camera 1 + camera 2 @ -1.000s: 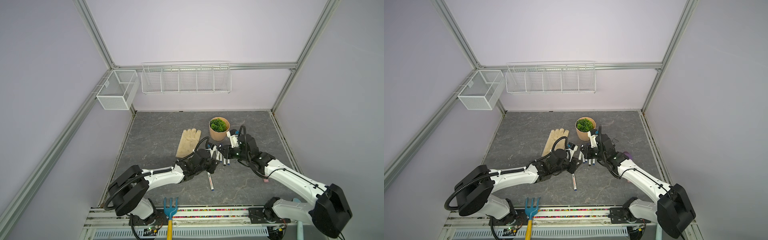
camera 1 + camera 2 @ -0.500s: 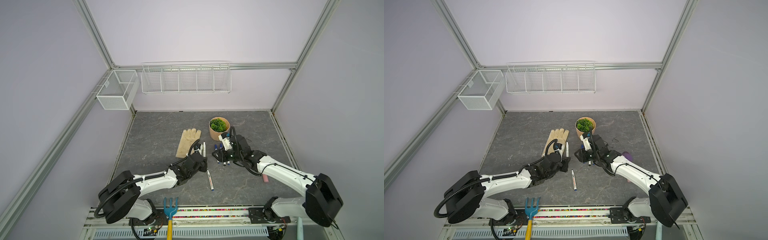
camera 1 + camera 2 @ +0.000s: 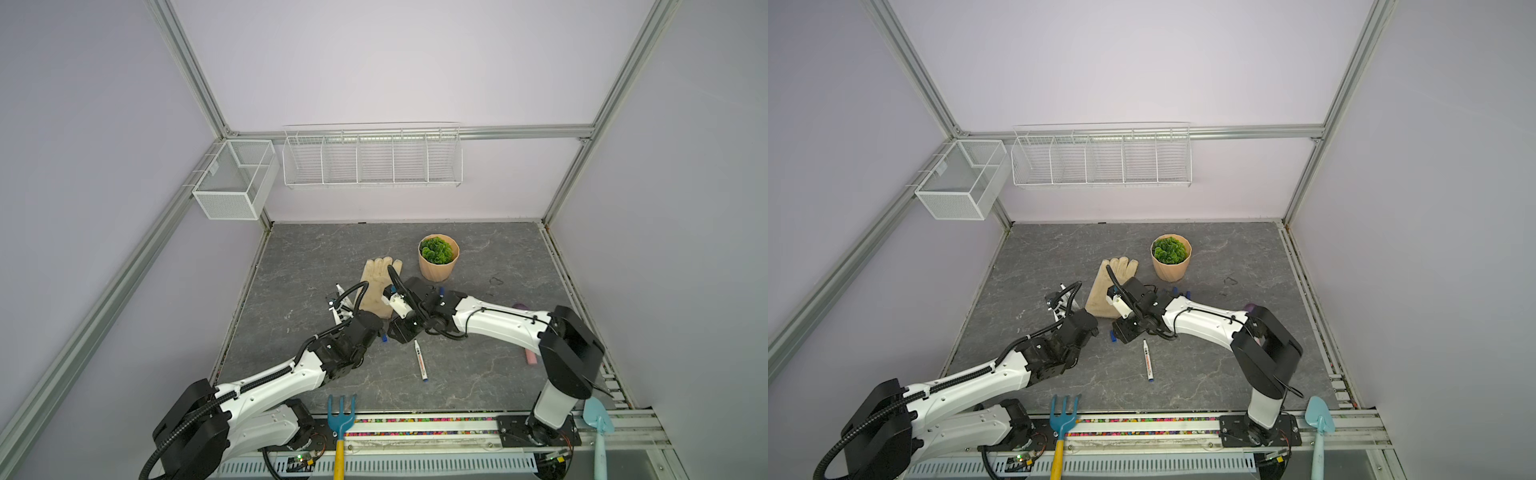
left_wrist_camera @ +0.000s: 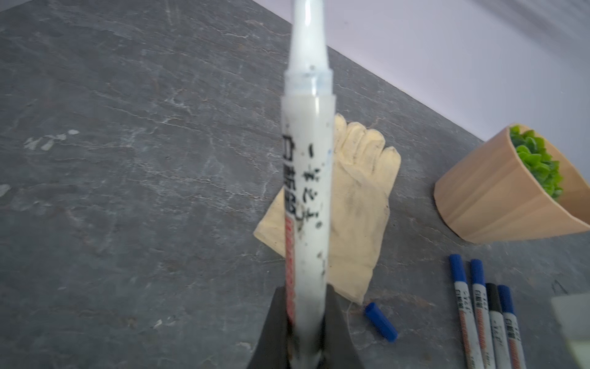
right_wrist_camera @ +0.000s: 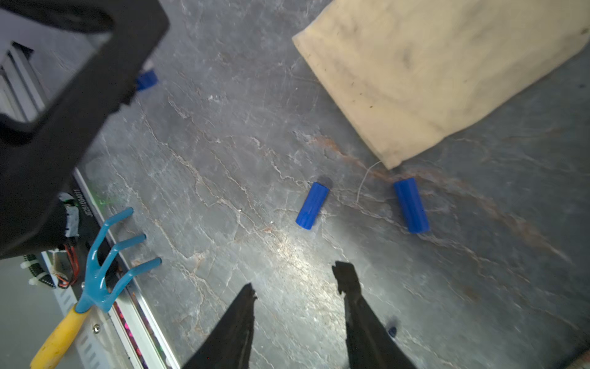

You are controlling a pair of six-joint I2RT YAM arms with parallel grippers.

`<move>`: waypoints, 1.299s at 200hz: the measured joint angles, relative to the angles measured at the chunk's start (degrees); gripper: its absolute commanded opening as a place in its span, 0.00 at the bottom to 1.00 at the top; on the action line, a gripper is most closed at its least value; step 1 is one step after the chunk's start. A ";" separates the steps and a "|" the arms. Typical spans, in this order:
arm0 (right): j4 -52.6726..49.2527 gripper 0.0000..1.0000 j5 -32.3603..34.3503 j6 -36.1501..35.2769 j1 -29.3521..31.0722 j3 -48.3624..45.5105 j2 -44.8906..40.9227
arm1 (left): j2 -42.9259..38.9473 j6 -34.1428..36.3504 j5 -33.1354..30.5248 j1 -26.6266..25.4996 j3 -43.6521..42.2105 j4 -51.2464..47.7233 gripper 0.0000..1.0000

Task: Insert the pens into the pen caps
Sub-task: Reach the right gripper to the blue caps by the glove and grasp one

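Our left end effector (image 4: 305, 298) is clamped tight on a white pen (image 4: 306, 159) with no cap, held just left of the glove (image 4: 360, 191). Our right end effector (image 5: 297, 278) stands partly open and empty, low over the bench (image 5: 223, 159). A blue cap (image 5: 312, 205) and a second blue cap (image 5: 411, 205) lie just ahead of it. Four capped pens (image 4: 485, 316) lie side by side near the plant pot (image 4: 491, 198). Another pen (image 3: 420, 360) lies alone on the near side.

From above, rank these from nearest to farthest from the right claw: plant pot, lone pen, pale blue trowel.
1. the lone pen, on the table just in front of the right gripper.
2. the plant pot, behind it, toward the back wall.
3. the trowel, at the front right rail.
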 measured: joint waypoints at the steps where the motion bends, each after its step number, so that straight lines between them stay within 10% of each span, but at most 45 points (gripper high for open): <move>1: -0.31 0.48 0.11 -0.04 0.09 0.28 0.33 | -0.07 -0.35 -0.15 0.00 -0.11 -0.39 0.00; 260: -19.85 0.42 5.60 -1.11 1.46 27.89 24.59 | -11.45 -10.34 -5.20 0.55 -5.66 -16.06 0.00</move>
